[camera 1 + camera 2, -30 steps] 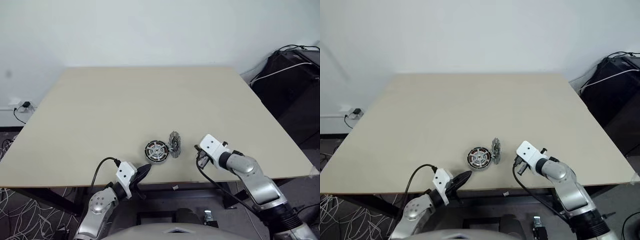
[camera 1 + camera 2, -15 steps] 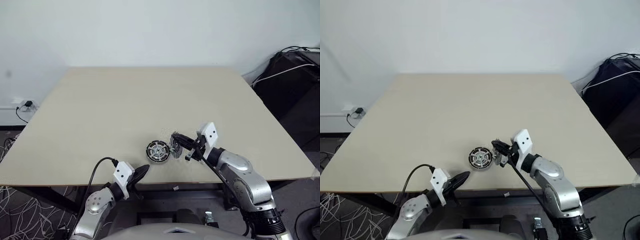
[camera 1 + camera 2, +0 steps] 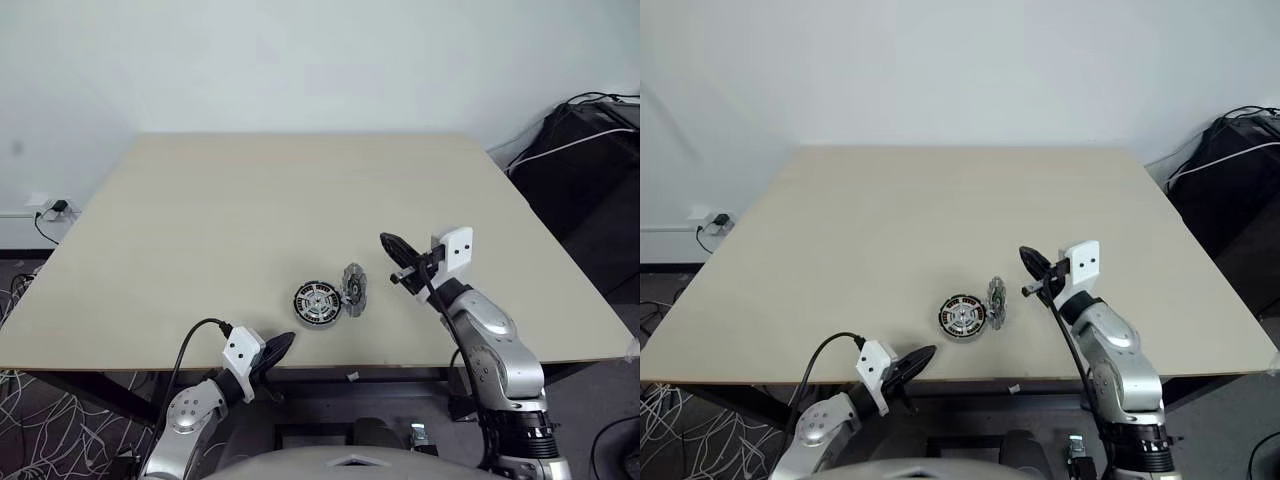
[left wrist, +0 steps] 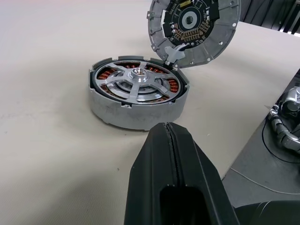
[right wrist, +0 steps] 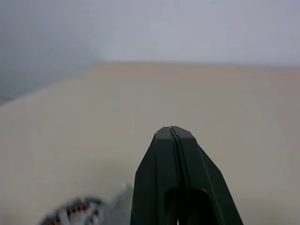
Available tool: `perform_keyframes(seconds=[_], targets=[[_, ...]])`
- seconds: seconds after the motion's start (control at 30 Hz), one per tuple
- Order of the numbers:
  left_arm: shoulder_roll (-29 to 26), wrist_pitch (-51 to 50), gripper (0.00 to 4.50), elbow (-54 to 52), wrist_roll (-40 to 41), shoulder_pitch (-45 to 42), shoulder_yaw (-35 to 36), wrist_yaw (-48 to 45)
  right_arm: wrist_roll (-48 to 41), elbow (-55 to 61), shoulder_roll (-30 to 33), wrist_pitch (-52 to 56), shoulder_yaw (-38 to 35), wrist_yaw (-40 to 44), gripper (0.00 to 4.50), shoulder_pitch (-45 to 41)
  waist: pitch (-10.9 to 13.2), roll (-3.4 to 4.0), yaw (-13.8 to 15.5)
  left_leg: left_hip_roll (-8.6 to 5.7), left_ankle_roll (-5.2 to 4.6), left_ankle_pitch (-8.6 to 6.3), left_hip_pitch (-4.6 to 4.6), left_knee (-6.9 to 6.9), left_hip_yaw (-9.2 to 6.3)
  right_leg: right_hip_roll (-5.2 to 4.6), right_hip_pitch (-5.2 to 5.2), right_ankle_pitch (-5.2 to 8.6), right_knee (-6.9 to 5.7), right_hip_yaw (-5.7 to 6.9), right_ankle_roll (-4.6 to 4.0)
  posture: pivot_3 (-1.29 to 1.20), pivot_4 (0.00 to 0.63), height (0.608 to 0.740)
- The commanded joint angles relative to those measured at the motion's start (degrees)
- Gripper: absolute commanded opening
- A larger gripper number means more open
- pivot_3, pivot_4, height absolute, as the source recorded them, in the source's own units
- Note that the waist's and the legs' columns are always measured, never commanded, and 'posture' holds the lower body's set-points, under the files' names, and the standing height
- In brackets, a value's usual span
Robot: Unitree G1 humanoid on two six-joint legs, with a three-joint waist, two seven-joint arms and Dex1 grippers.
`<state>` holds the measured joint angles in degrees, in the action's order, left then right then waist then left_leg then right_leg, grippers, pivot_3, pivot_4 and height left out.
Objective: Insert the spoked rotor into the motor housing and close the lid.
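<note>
Hovering right claw beside propped lid.

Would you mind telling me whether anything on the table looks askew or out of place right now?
Yes: the lid is not lying flat. It stands up on edge against the rim of the motor housing, its inner face with circuitry showing. The spoked rotor already sits inside the housing, so the housing is still uncovered.

You have bright, even, soft light across the tabletop, with faint shadows and no hard glare. The left wrist view is sharp on the housing and the lid, whose metal shines mildly. The right wrist view is hazy; beyond the fingers everything blurs.
</note>
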<state>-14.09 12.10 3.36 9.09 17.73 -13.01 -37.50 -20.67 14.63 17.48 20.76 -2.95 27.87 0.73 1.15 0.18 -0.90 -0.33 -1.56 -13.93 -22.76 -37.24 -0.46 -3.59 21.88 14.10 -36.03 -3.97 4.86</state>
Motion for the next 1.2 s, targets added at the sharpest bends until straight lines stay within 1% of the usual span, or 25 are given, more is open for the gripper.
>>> perform_keyframes(seconds=[0.03, 0.13, 0.3, 0.5, 0.67, 1.2], targets=[[0.05, 0.40, 0.00, -1.74, -0.03, -0.87, -0.18, 0.08, -0.07, 3.82, 3.17, 2.79, 3.35, 3.66, 0.02, 1.40, -0.03, 0.06, -0.04, 0.00, 0.00, 0.00, 0.00, 0.00, 0.00, 0.00, 0.00, 0.00, 0.00, 0.00, 0.00, 0.00, 0.000, 0.740], [-0.03, -0.81, 0.00, -3.53, -0.21, -0.84, -0.52, 0.44, -1.93, 5.07, 5.00, 4.66, 5.38, 6.90, 0.02, 2.13, -0.05, 0.09, -0.25, 0.00, -0.01, 0.01, 0.01, -0.01, 0.01, 0.00, -0.01, 0.01, 0.00, -0.02, 0.00, 0.00, 0.000, 0.740], [-0.24, -2.88, 0.00, -6.34, -0.26, -0.57, -0.93, 1.19, -5.25, 5.48, 4.35, 6.22, 6.00, 9.27, 0.02, 1.47, -0.04, 0.06, -0.26, 0.01, -0.01, 0.00, 0.02, -0.04, 0.00, 0.00, -0.05, 0.16, -0.01, -0.01, 0.27, 0.00, 0.000, 0.740], [-0.40, -4.35, 0.00, -7.88, -0.13, -0.45, -0.73, 1.77, -4.00, 2.54, 2.68, 5.51, 8.20, 8.78, 0.02, -0.47, -0.04, 0.06, -0.31, 0.01, 0.00, 0.00, 0.02, -0.03, -0.01, 0.02, -0.03, 0.11, -0.01, -0.01, 0.19, 0.00, 0.000, 0.740], [-0.44, -4.73, 0.00, -8.23, -0.01, -0.65, -0.41, 2.02, -2.02, -2.01, -0.16, 3.77, 10.29, 7.76, 0.02, -2.28, -0.06, 0.07, -0.28, 0.00, 0.00, 0.00, 0.04, -0.03, 0.00, 0.02, -0.05, 0.08, -0.01, 0.00, 0.13, 0.00, 0.000, 0.740], [-0.10, -2.30, 0.00, -4.78, -0.27, -1.30, -0.51, 1.58, 1.53, -10.63, -6.16, 1.94, 12.96, 5.70, 0.02, -4.79, -0.09, 0.06, -0.47, -0.01, 0.00, 0.00, 0.06, -0.03, -0.01, 0.02, -0.05, 0.00, -0.02, 0.00, 0.01, 0.00, 0.000, 0.740]])
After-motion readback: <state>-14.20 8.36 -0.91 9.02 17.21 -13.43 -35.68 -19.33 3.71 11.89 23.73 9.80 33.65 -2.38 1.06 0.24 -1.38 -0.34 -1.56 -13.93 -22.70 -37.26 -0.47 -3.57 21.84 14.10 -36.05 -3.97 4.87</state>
